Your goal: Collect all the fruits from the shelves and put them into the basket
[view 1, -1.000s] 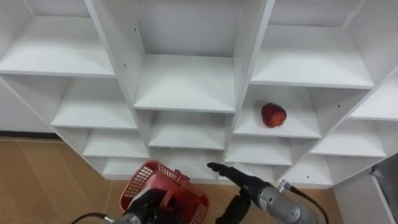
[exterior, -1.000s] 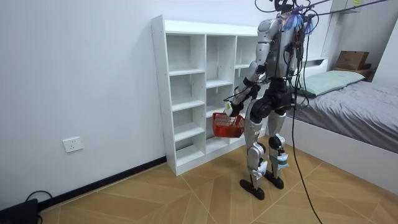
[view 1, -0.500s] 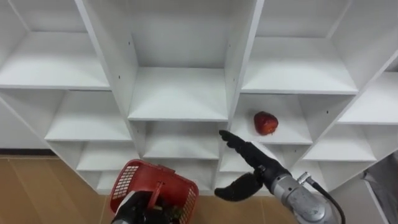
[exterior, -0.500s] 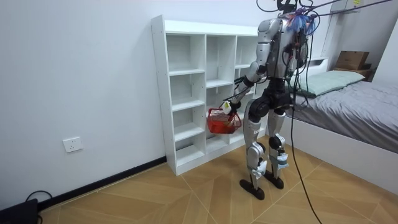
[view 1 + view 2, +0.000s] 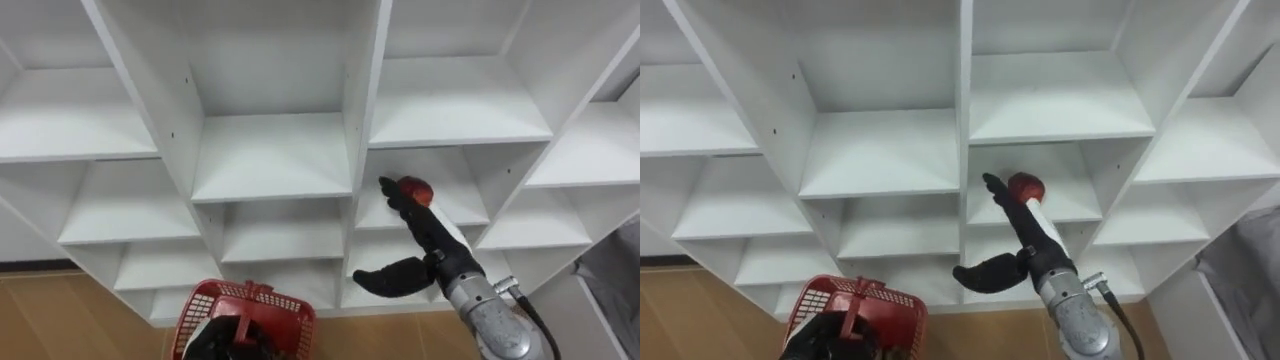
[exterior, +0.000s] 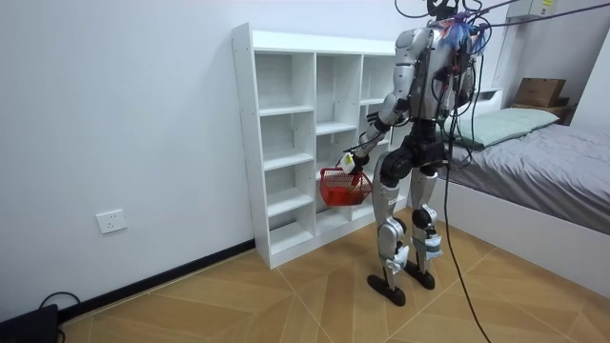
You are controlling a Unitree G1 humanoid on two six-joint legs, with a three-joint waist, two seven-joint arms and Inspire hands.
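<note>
Your right hand reaches into the closet, in the compartment just right of the central upright. Its fingers are straight and its thumb is spread wide below, so it holds nothing. The fingertips lie against the left side of the red fruit; you cannot tell whether they touch it. The fruit sits on that shelf, nearer its left edge. Your left hand is low at the left, curled round the handle of the red basket, which hangs before the lower shelves.
</note>
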